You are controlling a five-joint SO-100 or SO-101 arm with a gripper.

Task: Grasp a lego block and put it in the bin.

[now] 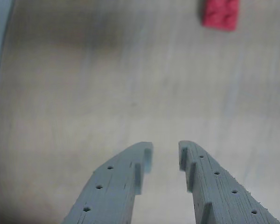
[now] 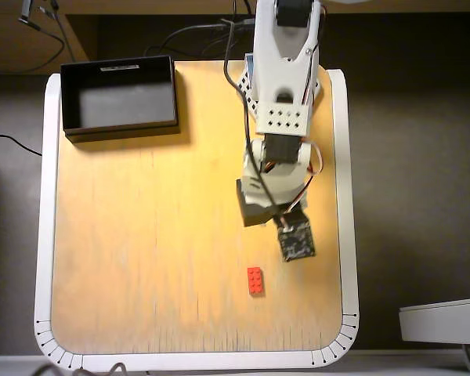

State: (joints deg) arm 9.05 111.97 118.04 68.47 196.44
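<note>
Gripper [image 1: 165, 154] jaws slightly apart, empty, above bare table [image 2: 141, 235]; lego block [image 2: 255, 280] lies nr table's bottom edge in overhead view; bin [image 2: 119, 97] at top-left corner.

In the overhead view, the white arm [image 2: 286, 94] is seen reaching down from the top edge toward the frame's centre. In the wrist view, the gripper [image 1: 165, 151] is shown at the lower centre, its two grey fingers [image 1: 116, 186] parted by a narrow gap with nothing held.
</note>
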